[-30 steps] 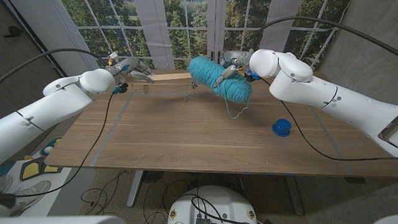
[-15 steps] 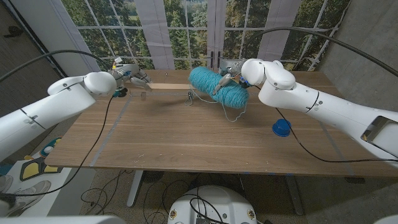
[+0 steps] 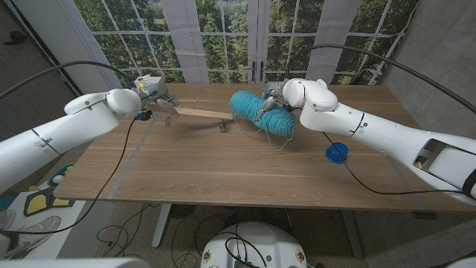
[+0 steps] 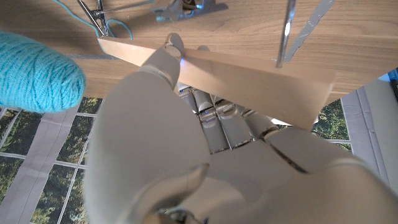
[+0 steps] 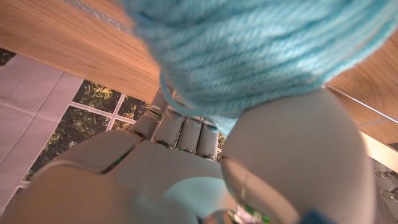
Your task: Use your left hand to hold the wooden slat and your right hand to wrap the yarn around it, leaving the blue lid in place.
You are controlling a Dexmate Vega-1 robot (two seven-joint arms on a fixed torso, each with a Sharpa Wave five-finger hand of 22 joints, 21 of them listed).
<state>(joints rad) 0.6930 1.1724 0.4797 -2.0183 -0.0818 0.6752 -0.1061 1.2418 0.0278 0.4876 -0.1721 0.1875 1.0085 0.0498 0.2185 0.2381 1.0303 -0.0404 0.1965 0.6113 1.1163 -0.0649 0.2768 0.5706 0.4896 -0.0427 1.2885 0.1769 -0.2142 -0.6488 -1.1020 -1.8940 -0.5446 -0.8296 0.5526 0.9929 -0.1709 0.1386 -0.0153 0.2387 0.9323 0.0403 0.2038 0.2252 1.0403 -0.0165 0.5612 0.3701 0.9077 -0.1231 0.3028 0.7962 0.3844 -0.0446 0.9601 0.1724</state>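
While my left hand (image 3: pixel 158 91) grips the slat (image 3: pixel 199 113) near the desk's far left, lowering it toward the table, my right hand (image 3: pixel 277 95) clutches the yarn (image 3: pixel 260 113) around its middle; the lid (image 3: pixel 336 152) sits apart, rightward.

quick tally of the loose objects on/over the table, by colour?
Teal: 1, yarn skein
Blue: 1, lid
Wood: 1, slat
Total: 3
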